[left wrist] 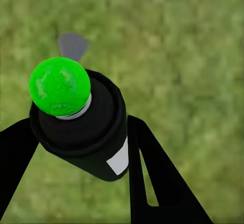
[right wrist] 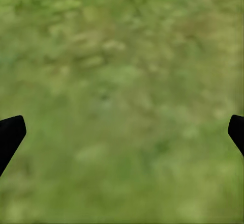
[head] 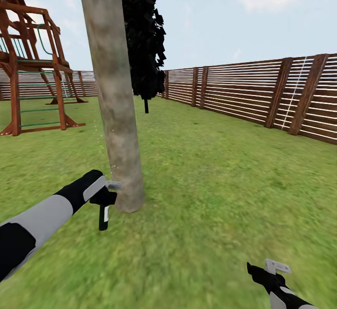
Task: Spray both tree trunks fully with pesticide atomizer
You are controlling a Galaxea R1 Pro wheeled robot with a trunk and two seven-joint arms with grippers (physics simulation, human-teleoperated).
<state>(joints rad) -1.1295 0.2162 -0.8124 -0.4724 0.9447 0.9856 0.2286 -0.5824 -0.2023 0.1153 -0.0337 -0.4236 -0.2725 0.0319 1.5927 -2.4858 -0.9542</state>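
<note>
A thick mottled grey-brown tree trunk (head: 114,98) rises from the grass (head: 210,182) just left of centre in the head view. My left gripper (head: 106,192) is beside the trunk's base, shut on the pesticide atomizer (head: 103,215), a small dark sprayer hanging below the fingers. In the left wrist view the atomizer (left wrist: 86,132) sits between my two black fingers (left wrist: 152,173), and its round tip (left wrist: 60,85) shows bright green. A few faint specks float by the trunk. My right gripper (head: 271,274) hangs low over the lawn, and its fingertips (right wrist: 12,132) stand wide apart, open and empty.
A brown slat fence (head: 252,93) runs along the right and back. A wooden play frame (head: 32,75) with green rungs stands at the left. A dark narrow tree (head: 145,42) is behind the trunk. Open lawn stretches to the right of the trunk.
</note>
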